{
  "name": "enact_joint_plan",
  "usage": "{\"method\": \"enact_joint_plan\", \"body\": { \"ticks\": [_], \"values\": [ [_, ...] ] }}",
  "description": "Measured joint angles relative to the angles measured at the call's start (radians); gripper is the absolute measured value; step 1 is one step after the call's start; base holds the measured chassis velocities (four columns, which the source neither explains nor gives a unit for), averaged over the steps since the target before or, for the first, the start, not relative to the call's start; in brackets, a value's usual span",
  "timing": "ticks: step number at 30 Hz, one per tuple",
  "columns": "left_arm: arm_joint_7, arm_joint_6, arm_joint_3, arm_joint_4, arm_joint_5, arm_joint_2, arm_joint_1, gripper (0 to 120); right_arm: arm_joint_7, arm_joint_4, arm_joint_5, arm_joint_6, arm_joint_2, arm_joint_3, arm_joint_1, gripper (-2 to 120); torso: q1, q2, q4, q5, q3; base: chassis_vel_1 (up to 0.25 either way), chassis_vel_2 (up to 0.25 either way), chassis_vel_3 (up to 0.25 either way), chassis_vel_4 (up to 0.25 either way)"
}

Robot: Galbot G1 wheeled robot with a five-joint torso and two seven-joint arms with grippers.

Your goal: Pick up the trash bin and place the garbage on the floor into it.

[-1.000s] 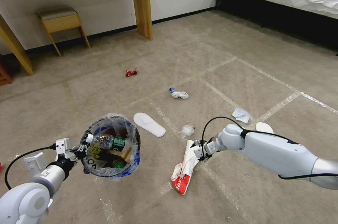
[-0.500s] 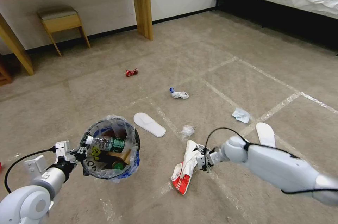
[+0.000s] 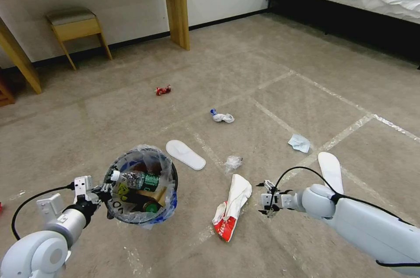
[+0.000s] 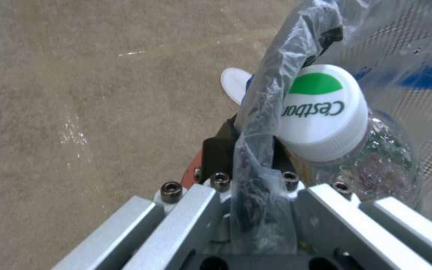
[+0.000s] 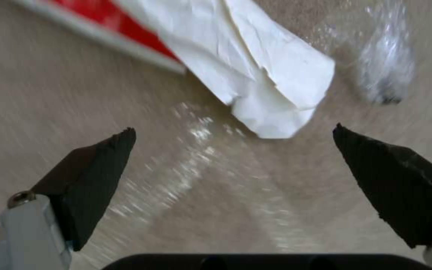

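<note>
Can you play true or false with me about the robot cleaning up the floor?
1. The left gripper holds the trash bin by its rim. True.
2. The right gripper is squeezing the red-white carton. False: its jaws are open, the carton lies on the floor beside it.
3. A water bottle lies in the bin. True.
4. The white slipper sole is inside the bin. False: it lies on the floor.

Carton red-white — slipper sole white — bottle cap white, green mark.
</note>
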Motion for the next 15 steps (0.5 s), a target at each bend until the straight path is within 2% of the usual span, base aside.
{"method": "enact_joint_plan", "body": {
  "ticks": [1, 2, 3, 4, 5, 6, 7, 8, 9, 10, 11, 13, 15],
  "values": [
    [0.0, 0.0, 0.0, 0.0, 0.001, -0.001, 0.0, 1, 0.009, 0.008, 0.075, -0.029, 0.0, -0.001, -0.003, 100, 0.0, 0.0, 0.0001, -0.0001, 0.0, 0.0, 0.0, 0.0, 0.0],
    [0.001, 0.0, 0.001, 0.002, 0.003, -0.003, 0.001, 1, 0.029, 0.025, 0.242, -0.082, 0.0, -0.002, -0.009, 100, 0.0, 0.0, 0.0002, 0.0001, 0.0, 0.0, 0.0, 0.0, 0.0],
    [0.001, 0.0, 0.001, 0.002, 0.003, -0.003, 0.001, 1, 0.029, 0.025, 0.242, -0.082, 0.0, -0.002, -0.009, 100, 0.0, 0.0, 0.0002, 0.0001, 0.0, 0.0, 0.0, 0.0, 0.0],
    [0.002, 0.0, 0.001, 0.003, 0.007, -0.004, 0.002, 1, 0.041, 0.037, 0.361, -0.118, 0.0, -0.002, -0.014, 100, 0.0, 0.0, 0.0002, 0.0, 0.0, 0.0, 0.0, 0.0, 0.0],
    [0.003, -0.002, 0.0, 0.004, 0.01, -0.008, 0.004, 1, 0.063, 0.06, 0.553, -0.177, 0.004, 0.014, -0.034, 100, 0.0, 0.0, 0.0004, -0.0003, 0.0, 0.0, 0.0, 0.0, 0.0],
    [0.003, -0.002, 0.0, 0.004, 0.01, -0.008, 0.004, 1, 0.063, 0.06, 0.553, -0.177, 0.004, 0.014, -0.034, 100, 0.0, 0.0, 0.0004, -0.0003, 0.0, 0.0, 0.0, 0.0, 0.0],
    [0.004, -0.002, 0.0, 0.004, 0.01, -0.009, 0.004, 1, 0.08, 0.073, 0.673, -0.212, 0.009, 0.033, -0.053, 100, 0.0, 0.0, 0.0003, -0.0002, 0.0, 0.0, 0.0, 0.0, 0.0],
    [0.004, -0.002, 0.0, 0.004, 0.01, -0.009, 0.004, 1, 0.08, 0.073, 0.673, -0.212, 0.009, 0.033, -0.053, 100, 0.0, 0.0, 0.0003, -0.0002, 0.0, 0.0, 0.0, 0.0, 0.0],
    [0.004, -0.003, -0.001, 0.005, 0.01, -0.01, 0.006, 1, 0.093, 0.082, 0.835, -0.249, 0.021, 0.071, -0.084, 100, 0.0, 0.0, 0.0, 0.0001, 0.0, 0.0, 0.0, 0.0, 0.0],
    [0.005, -0.004, -0.002, 0.006, 0.011, -0.01, 0.007, 1, 0.093, 0.08, 0.906, -0.261, 0.029, 0.094, -0.104, 100, 0.0, 0.0, 0.0002, -0.0002, 0.0, 0.0, 0.0, 0.0, 0.0],
    [0.005, -0.004, -0.002, 0.006, 0.011, -0.01, 0.007, 1, 0.093, 0.08, 0.906, -0.261, 0.029, 0.094, -0.104, 100, 0.0, 0.0, 0.0002, -0.0002, 0.0, 0.0, 0.0, 0.0, 0.0],
    [0.01, -0.006, -0.003, 0.012, 0.013, -0.009, 0.01, 1, 0.091, 0.05, 0.981, -0.268, 0.061, 0.132, -0.145, 100, 0.0, 0.0, 0.0, 0.0003, 0.0, 0.0, 0.0, 0.0, 0.0],
    [0.011, -0.007, -0.003, 0.014, 0.013, -0.008, 0.011, 1, 0.091, 0.037, 0.983, -0.268, 0.072, 0.137, -0.151, 100, 0.0, 0.0, 0.0, 0.0003, 0.0, 0.0, 0.0, 0.0, 0.0]
  ]
}}
